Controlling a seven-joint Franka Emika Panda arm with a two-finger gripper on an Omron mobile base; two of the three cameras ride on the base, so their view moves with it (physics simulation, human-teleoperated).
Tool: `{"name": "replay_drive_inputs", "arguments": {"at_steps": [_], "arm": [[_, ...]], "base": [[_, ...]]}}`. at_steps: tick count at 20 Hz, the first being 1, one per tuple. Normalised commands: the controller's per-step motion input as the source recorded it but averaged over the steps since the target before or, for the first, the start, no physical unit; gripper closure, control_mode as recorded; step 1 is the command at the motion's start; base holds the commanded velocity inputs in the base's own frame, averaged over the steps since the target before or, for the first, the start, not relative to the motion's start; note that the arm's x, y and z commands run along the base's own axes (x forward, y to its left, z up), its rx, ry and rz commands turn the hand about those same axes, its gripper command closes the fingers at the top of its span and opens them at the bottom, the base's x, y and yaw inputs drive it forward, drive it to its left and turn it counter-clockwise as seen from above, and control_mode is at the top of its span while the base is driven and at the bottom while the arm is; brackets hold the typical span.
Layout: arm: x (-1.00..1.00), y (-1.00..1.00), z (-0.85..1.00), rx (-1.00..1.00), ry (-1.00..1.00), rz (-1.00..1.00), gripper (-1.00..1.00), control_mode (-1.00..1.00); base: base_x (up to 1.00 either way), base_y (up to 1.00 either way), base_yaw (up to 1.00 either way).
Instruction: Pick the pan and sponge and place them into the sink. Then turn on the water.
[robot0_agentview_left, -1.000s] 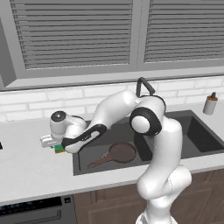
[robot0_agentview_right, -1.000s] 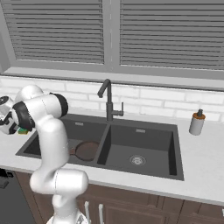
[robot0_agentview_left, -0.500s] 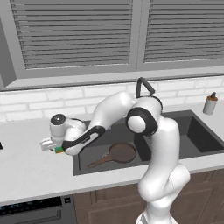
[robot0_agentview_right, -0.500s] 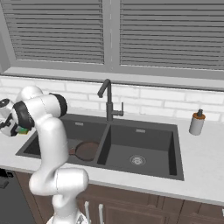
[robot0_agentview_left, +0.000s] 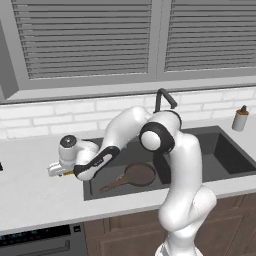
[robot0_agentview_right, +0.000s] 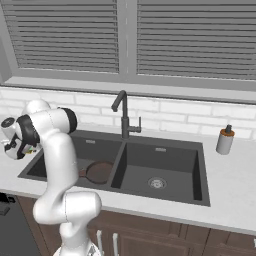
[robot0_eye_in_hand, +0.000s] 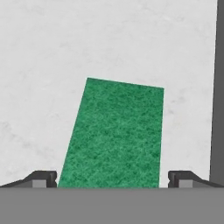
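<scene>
Hand (robot0_eye_in_hand: 112, 177) spread, fingertips either side of the sponge (robot0_eye_in_hand: 116, 131), which lies flat on the worktop (robot0_eye_in_hand: 65, 39) directly beneath. Judged light and soft (compressible); best pinched across its two long edges, mid-length.

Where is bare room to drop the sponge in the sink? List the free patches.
The right basin of the sink lies bare around its drain. The left basin is crowded: the pan covers most of its floor. The sponge lies on the counter between the gripper fingertips, beside the sink's left rim.
</scene>
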Motion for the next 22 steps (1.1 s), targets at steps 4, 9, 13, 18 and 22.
{"name": "replay_drive_inputs", "arguments": {"at_steps": [4,9,13,18,22], "arm": [[0.20,0.00,-0.35,0.00,0.00,0.01,-1.00,-1.00],[0.20,0.00,-0.43,-0.01,0.00,0.00,1.00,-1.00],[0.16,0.00,-0.42,0.00,0.00,0.00,1.00,-1.00],[0.02,-0.03,-0.18,0.00,-0.01,0.00,1.00,-1.00],[-0.07,-0.31,0.18,0.10,-0.16,0.00,1.00,-1.00]], "base": [[0.00,0.00,0.00],[0.00,0.00,0.00],[0.00,0.00,0.00],[0.00,0.00,0.00],[0.00,0.00,0.00]]}}
